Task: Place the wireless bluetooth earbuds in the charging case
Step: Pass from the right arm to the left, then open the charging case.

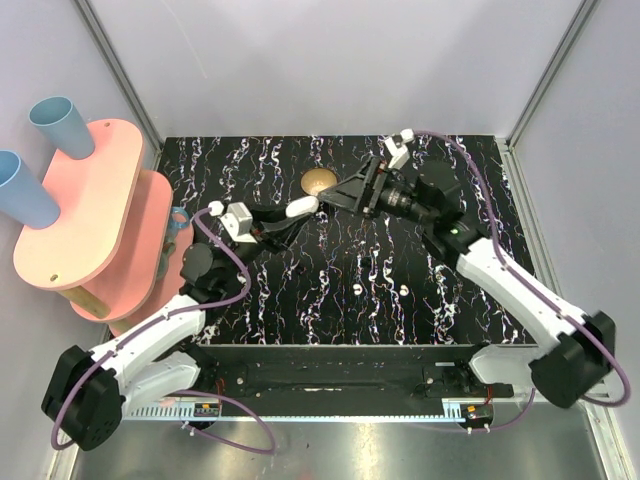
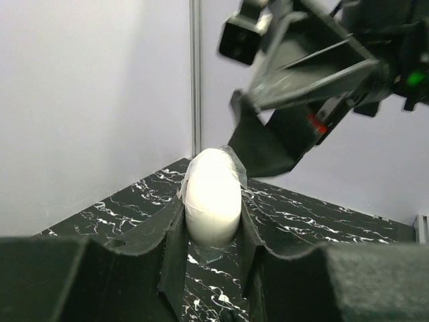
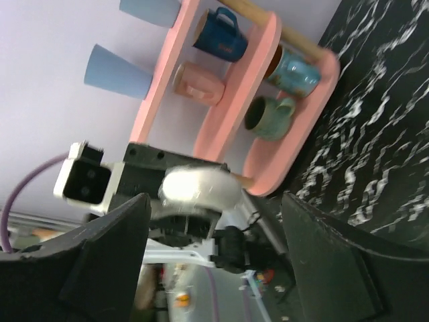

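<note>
Top view: the left claw (image 1: 298,209) is clenched on the small, glossy white oval plastic charging case (image 1: 305,206) over the black, white-veined marbled table (image 1: 300,300). Two tiny white plastic earbuds (image 1: 360,289) lie nearer the bases.

Left wrist: the case sits between its fingers (image 2: 167,235), with pale grey walls (image 2: 94,100) behind.

Right wrist: the right claw (image 3: 214,201) is spread wide and released, facing the case.

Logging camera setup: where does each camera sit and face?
Top external: above and behind, looking down on the table; left arm, right arm show.
Left wrist: looks along its fingers, clamped on the charging case, toward the right hand.
Right wrist: looks between its spread fingers at the case and pink shelf.
Shared: the case.
</note>
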Motion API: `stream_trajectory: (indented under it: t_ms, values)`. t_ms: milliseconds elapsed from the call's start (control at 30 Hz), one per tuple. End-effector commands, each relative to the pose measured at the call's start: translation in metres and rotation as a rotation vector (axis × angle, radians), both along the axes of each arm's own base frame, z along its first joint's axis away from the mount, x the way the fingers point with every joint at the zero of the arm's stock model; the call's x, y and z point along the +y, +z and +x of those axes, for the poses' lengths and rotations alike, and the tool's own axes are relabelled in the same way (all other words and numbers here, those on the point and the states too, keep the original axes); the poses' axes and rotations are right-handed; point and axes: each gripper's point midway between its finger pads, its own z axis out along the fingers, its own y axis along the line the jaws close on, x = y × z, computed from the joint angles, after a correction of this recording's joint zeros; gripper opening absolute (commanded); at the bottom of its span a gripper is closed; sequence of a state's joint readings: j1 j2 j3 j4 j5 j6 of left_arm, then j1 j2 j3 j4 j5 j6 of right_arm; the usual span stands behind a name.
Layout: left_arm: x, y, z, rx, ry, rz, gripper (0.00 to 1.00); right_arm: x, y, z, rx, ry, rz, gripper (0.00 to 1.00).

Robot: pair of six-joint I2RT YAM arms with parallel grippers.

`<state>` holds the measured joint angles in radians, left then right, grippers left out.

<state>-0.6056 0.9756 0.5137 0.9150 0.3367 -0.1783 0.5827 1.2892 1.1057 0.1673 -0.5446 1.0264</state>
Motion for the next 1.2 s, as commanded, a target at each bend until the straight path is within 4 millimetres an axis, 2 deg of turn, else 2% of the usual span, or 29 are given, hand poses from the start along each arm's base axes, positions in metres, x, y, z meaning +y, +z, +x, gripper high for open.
stream_trajectory:
  t_ms: [0,33,133,267,400,567,700,1167]
  values:
    - [0.011,0.025,-0.021,-0.061,-0.109,-0.096,0.00,-0.031,0.038,-0.009,-0.365,-0.101,-0.141,0.86]
    - [0.016,0.023,-0.016,-0.049,-0.108,-0.105,0.00,-0.034,0.042,-0.013,-0.395,-0.097,-0.150,0.86]
    - [0.016,0.032,-0.027,-0.080,-0.214,-0.133,0.00,-0.035,0.037,-0.017,-0.419,-0.055,-0.235,0.84]
    - [0.010,0.037,-0.037,-0.094,-0.315,-0.151,0.00,-0.031,0.033,-0.026,-0.451,0.016,-0.273,0.82]
    - [0.001,0.031,-0.045,-0.119,-0.405,-0.111,0.00,-0.027,0.032,-0.029,-0.465,0.041,-0.292,0.82]
    - [0.002,0.034,-0.045,-0.145,-0.396,-0.124,0.00,-0.017,0.027,-0.034,-0.471,0.085,-0.323,0.81]
    - [0.001,0.035,-0.045,-0.148,-0.402,-0.122,0.00,-0.011,0.014,-0.034,-0.454,0.102,-0.357,0.80]
    - [-0.001,0.035,-0.047,-0.152,-0.411,-0.119,0.00,-0.005,-0.002,-0.027,-0.432,0.094,-0.408,0.79]
